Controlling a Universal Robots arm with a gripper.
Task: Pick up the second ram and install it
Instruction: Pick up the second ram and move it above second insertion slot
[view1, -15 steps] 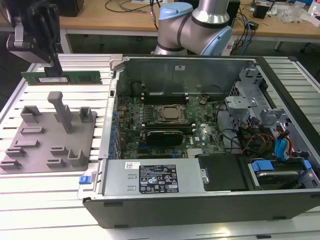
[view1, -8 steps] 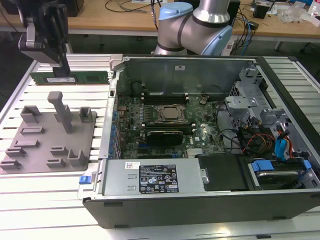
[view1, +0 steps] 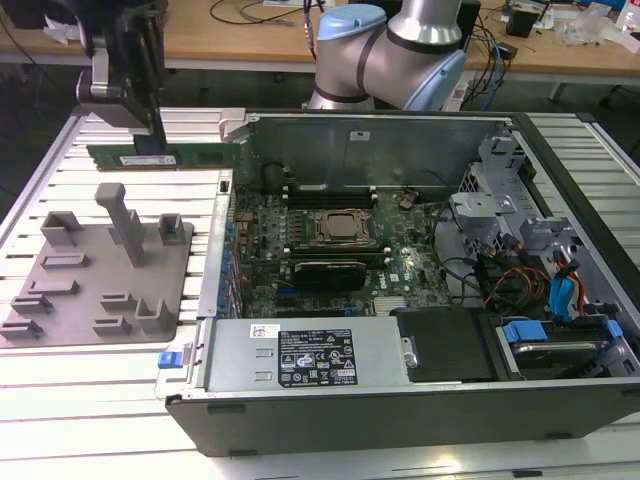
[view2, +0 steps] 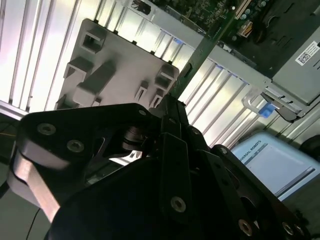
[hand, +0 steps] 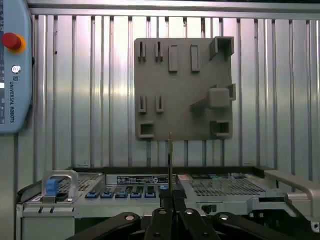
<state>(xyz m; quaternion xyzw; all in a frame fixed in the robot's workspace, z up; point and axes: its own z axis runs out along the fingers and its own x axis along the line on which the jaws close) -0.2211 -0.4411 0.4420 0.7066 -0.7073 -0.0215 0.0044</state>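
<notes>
**Exterior view.** My gripper (view1: 158, 140) hangs over the slatted table (view1: 60, 400), to the exterior view's left of the open computer case (view1: 380, 420). My fingers are clamped on the second ram (view1: 165, 158). I hold the green stick level, apart from the gray fixture plate (view1: 100, 265).

**Second wrist view.** The second ram (view2: 200, 50) runs straight out from my gripper (view2: 167, 102) toward the computer case (view2: 280, 65). The fixture plate (view2: 120, 60) lies beside it.

**First wrist view.** Seen edge-on, the second ram (hand: 170, 150) is a thin line gripped between the two black fingers of my gripper (hand: 172, 200). Its far end overlaps the fixture plate's (hand: 182, 90) near edge.
</notes>
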